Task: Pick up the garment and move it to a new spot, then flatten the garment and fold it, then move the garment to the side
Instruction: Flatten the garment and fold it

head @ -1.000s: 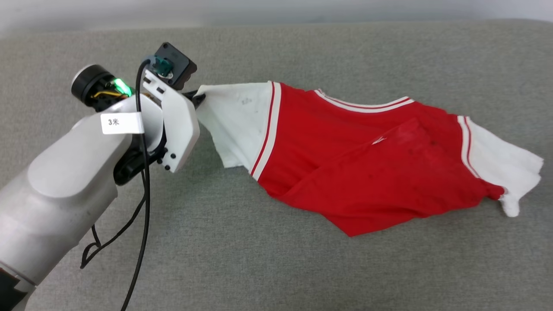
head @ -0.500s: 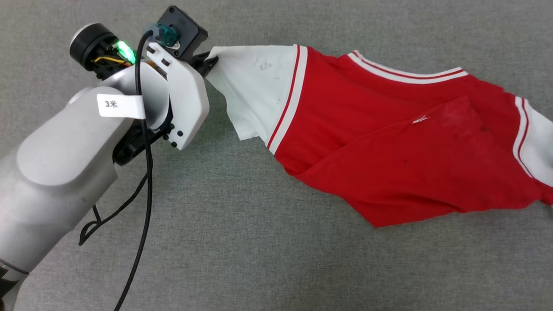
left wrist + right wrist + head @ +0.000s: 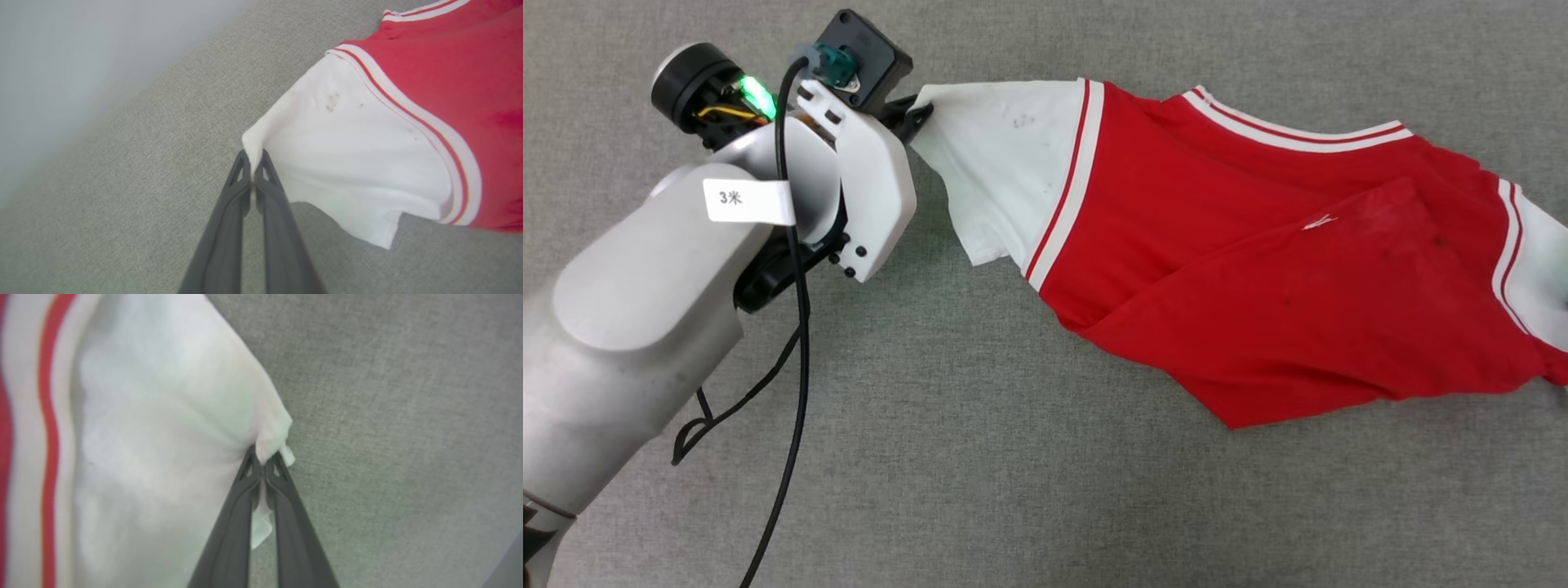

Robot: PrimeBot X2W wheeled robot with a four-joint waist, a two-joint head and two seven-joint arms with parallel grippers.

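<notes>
Left wrist view: left hand [image 3: 253, 161] is clamped right down on the very corner of a white sleeve [image 3: 347, 163], with only a small nip of cloth between the fingertips. In the right wrist view the right hand [image 3: 263, 457] is pinched tight the same way on the edge of the other sleeve [image 3: 155, 416], a little tuft poking past the tips.

The garment [image 3: 1217, 269] lies on the grey fabric surface [image 3: 1013, 490], strung between the two grips. Its red body is folded over itself along a diagonal crease, and its far sleeve runs off the head view's right edge.

Risks, as I judge them:
- Both bites are shallow. Pulling or lifting with tension could tug a corner out, more likely on the left.
- Stretching sideways probably won't clear the diagonal fold, so the hem may stay doubled under.
- The loose black cable [image 3: 796, 367] hanging off the left arm could drag on the cloth.

Readable text: the white tag [image 3: 747, 202] on the left arm says "3米". No lettering can be read on the upturned red face. The left sleeve has a few small dark specks.
</notes>
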